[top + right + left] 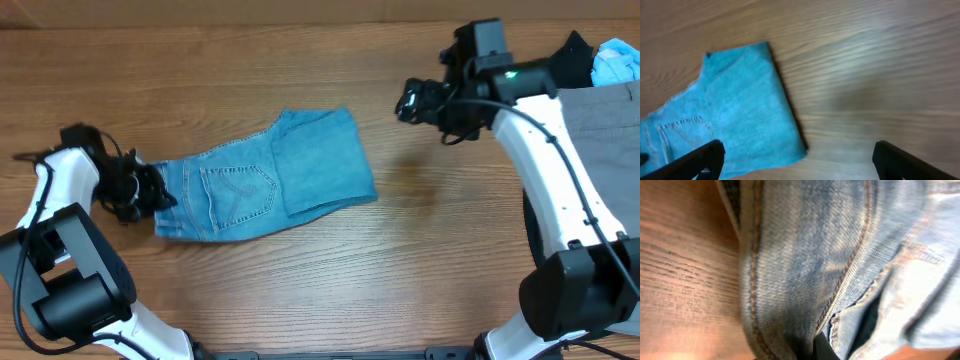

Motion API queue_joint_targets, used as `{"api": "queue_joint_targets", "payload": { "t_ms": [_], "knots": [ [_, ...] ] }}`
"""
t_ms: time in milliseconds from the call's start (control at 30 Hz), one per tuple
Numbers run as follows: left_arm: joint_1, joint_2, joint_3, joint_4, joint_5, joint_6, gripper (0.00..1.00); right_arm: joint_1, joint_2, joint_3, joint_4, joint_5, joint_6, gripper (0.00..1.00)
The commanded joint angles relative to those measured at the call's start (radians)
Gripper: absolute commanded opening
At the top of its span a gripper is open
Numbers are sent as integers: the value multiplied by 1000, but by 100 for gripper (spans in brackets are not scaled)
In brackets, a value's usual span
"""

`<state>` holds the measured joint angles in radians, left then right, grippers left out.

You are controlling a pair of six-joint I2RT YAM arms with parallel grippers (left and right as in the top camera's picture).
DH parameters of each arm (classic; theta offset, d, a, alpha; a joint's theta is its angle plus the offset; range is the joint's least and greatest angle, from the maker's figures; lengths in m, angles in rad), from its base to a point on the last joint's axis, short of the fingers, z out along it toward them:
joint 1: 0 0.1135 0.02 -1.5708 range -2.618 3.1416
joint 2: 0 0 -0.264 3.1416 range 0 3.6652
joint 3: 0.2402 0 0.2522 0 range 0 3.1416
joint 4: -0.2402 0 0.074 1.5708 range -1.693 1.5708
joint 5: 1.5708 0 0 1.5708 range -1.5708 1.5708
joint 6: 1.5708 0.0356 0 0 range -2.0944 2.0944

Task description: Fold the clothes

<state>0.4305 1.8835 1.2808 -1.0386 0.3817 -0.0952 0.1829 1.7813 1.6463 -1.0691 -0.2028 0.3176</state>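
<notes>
The light blue jeans (265, 178) lie folded on the wooden table, back pocket up, waistband end at the left. My left gripper (150, 190) is shut on the jeans at that left end; the left wrist view is filled with bunched denim (805, 265) and seams, with one dark fingertip (822, 347) pinching it. My right gripper (410, 103) is open and empty, above bare table to the right of the jeans. In the right wrist view its two fingers (797, 157) frame the folded right edge of the jeans (740, 110).
Grey trousers (605, 130) lie at the right edge of the table. A black garment (572, 55) and a light blue cloth (615, 62) sit behind them at the far right corner.
</notes>
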Motion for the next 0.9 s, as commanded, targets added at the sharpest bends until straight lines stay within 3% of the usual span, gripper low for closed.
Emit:
{"api": "queue_joint_targets", "payload": {
  "t_ms": [0, 300, 600, 867],
  "knots": [
    [-72, -1, 175, -80, 26, -13, 4, 63, 5, -92, 73, -49, -3, 99],
    [-387, 0, 429, -198, -8, -44, 4, 171, 43, -329, 309, -61, 84, 100],
    [-713, 3, 431, -48, -27, -82, 4, 172, 146, -377, 363, -90, 87, 100],
    [-873, 3, 431, 60, -66, -111, 4, 170, 245, -377, 374, -91, 87, 100]
  ]
}}
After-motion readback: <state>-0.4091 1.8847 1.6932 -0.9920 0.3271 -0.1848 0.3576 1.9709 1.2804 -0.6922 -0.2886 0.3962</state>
